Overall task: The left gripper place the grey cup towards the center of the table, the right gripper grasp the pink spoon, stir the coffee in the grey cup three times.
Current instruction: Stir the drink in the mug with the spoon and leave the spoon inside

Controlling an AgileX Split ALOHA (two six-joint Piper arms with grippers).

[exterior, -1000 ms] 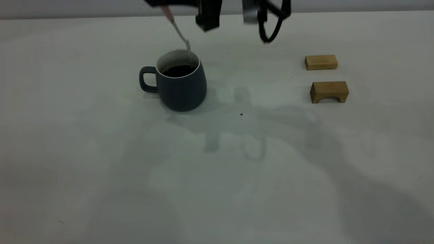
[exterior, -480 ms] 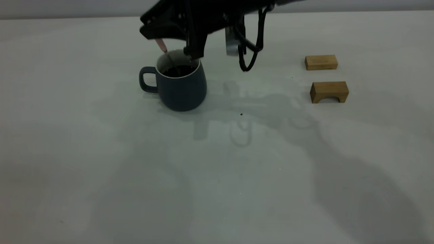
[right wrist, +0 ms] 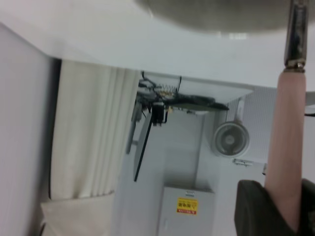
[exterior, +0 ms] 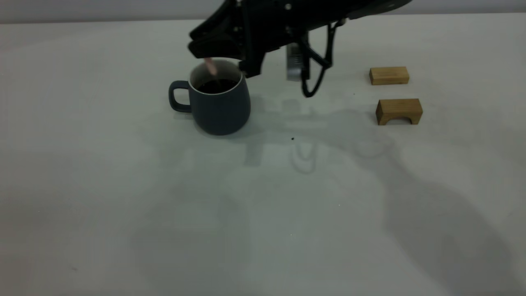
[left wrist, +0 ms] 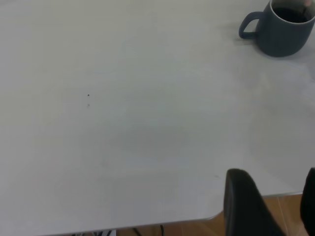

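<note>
Pink spoon (exterior: 211, 67) bowl hidden in grey cup (exterior: 220, 102); right hand (exterior: 205, 50) clamps handle.

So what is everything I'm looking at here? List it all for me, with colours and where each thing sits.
table: one, pale grey-white, under everything.
cup: one, dark grey with a white inside, upright left of the table's middle, handle pointing left.
coffee: dark brown-black, inside the cup.
spoon: one, pink handle with a metal neck, tilted, its lower end down inside the cup.
wooden blocks: two, tan, at the right; a plain one farther back, an arched one nearer.
right gripper: one, black, just above the cup, shut on the spoon's handle.
left gripper: one, black, at the table's near edge, far from the cup, holding nothing.
</note>
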